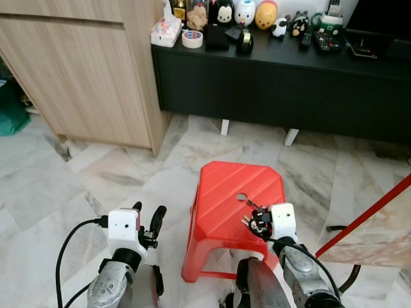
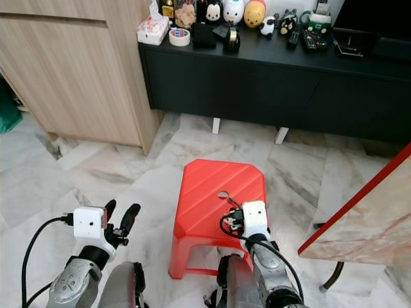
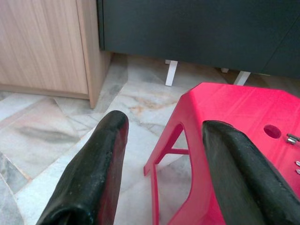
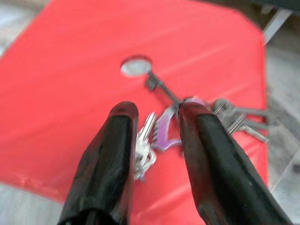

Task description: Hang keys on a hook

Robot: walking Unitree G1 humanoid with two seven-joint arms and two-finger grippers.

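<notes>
A bunch of keys [image 4: 157, 133] with a purple clip lies on the top of a red plastic stool [image 1: 221, 186], near its small round hole [image 1: 241, 197]. My right gripper [image 1: 255, 224] is low over the stool's near right part. Its two fingers are apart over the bunch, and one long key reaches out toward the hole. The picture from that wrist is blurred. My left gripper [image 1: 148, 217] is open with nothing in it, to the left of the stool above the floor. The stool's edge lies beyond its right fingertip [image 3: 234, 154].
A low black cabinet [image 1: 270, 83] stands behind the stool, with toy figures, a tape roll [image 1: 192, 39] and remotes on top. A wooden cupboard [image 1: 83, 70] stands at the far left. A red-edged marble tabletop [image 1: 379, 224] juts in at the right. The floor is marble.
</notes>
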